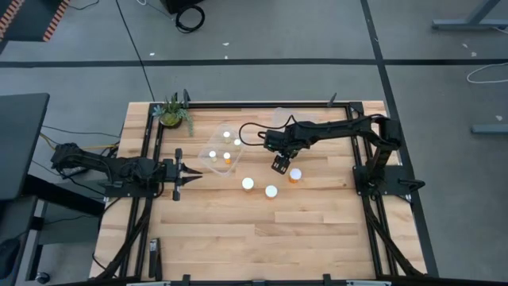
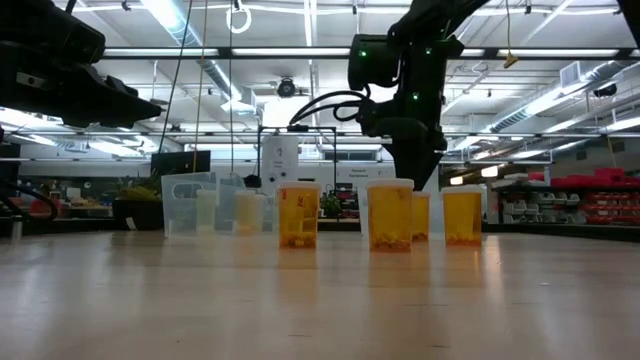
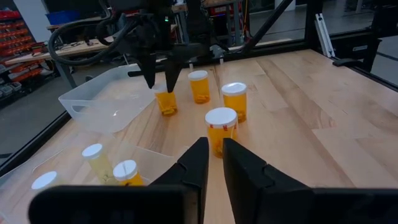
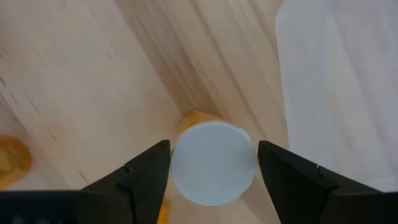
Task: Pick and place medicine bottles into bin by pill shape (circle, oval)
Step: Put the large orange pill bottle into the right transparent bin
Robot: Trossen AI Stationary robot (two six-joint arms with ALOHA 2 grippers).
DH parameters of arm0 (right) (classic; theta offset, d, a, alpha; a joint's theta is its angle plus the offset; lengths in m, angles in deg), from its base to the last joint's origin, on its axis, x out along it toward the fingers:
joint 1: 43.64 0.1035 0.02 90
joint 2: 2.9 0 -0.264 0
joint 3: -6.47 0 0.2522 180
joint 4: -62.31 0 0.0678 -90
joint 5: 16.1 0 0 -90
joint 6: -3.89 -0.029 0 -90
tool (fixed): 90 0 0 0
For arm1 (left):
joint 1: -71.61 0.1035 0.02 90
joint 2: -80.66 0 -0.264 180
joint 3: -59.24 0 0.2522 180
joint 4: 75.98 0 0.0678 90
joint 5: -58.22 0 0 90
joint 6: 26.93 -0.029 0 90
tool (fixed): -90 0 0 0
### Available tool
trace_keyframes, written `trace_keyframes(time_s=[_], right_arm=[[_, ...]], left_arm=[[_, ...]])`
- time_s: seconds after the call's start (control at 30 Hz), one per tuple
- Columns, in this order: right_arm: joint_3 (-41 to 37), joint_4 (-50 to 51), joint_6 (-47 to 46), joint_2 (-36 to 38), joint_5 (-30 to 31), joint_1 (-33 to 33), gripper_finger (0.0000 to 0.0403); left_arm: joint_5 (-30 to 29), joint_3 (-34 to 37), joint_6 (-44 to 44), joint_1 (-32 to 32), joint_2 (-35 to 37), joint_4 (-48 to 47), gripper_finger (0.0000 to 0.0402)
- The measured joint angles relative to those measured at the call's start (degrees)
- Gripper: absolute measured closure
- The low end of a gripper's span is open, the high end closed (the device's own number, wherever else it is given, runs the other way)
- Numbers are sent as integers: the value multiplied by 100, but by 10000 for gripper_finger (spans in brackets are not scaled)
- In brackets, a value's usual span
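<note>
Right gripper (image 1: 280, 164): pointing down over a bottle (image 4: 212, 160), fingers spread either side of its cap, near the bin (image 1: 208, 145). Left gripper (image 1: 184, 176): level above table (image 1: 238, 238), fingers nearly closed, empty.

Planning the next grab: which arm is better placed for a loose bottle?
Right. The right gripper straddles a white-capped orange plastic bottle, jaws open either side. The left gripper waits nearly closed near the clear plastic bin.
</note>
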Motion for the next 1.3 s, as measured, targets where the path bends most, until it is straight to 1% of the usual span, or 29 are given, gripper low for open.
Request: trace_keyframes(time_s=[0.27,0.57,0.83,1.03,1.2,1.3], right_arm=[[-11,26,186,-121,-27,-49,152],[-9,0,192,-118,-46,-70,153],[-9,2,195,-114,-132,-70,183],[-9,9,245,-107,-171,-70,172],[54,228,321,34,-215,-70,176],[297,537,275,97,-207,-74,177]], left_arm=[[0,0,2,0,0,-1,347],[2,0,2,1,0,0,351],[2,0,2,-1,0,0,342],[0,0,2,-1,0,0,349],[0,0,2,1,0,0,348],[0,0,2,-1,0,11,343]])
